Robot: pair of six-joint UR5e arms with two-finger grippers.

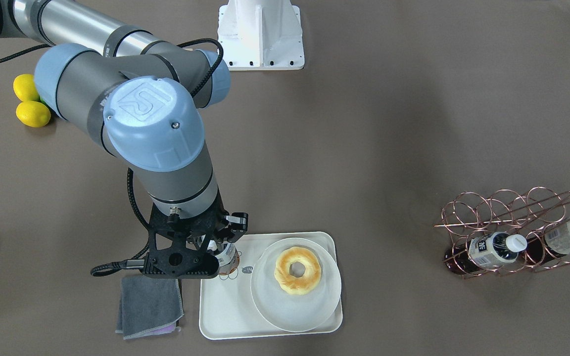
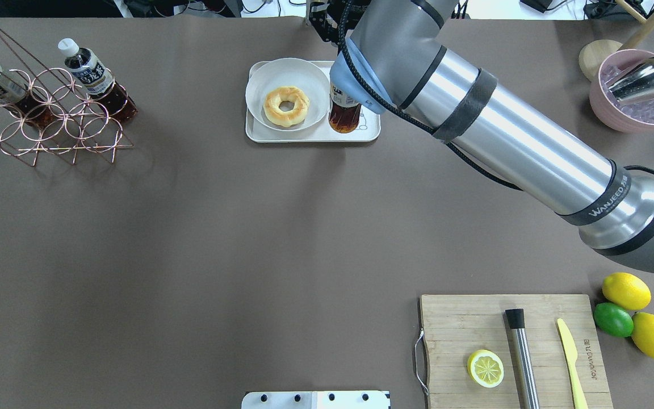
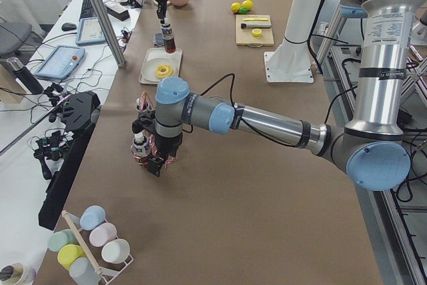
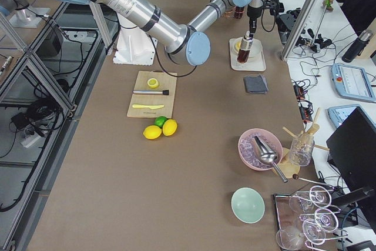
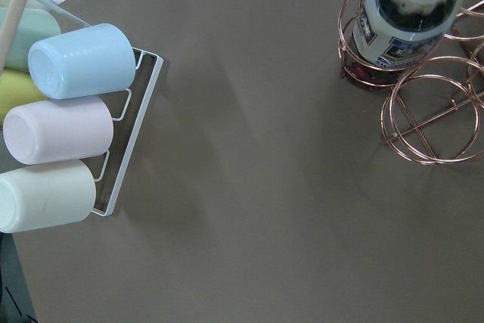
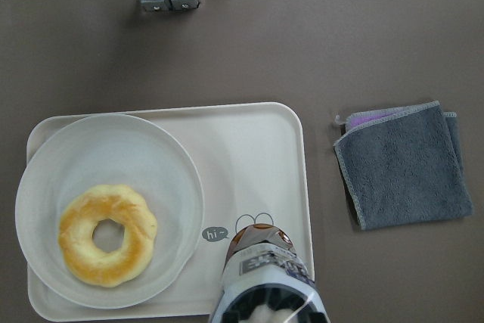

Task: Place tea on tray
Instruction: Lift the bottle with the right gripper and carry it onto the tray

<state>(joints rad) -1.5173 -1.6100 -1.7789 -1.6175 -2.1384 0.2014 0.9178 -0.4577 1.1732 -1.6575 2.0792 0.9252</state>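
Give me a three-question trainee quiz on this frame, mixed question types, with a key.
1. True or false: the plate with the donut sits on the tray.
2. How many bottles lie in the wire rack? A one, B two, C three.
3. Fill in: the right gripper grips the ___ by the tray's bear drawing.
Key: 1 true; 2 B; 3 tea.

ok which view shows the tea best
Overhead exterior: the tea upright on the tray beside the plate, top hidden by the right arm. Right wrist looks straight down on it; front-facing mostly hides it behind the right gripper; side views show it tiny.
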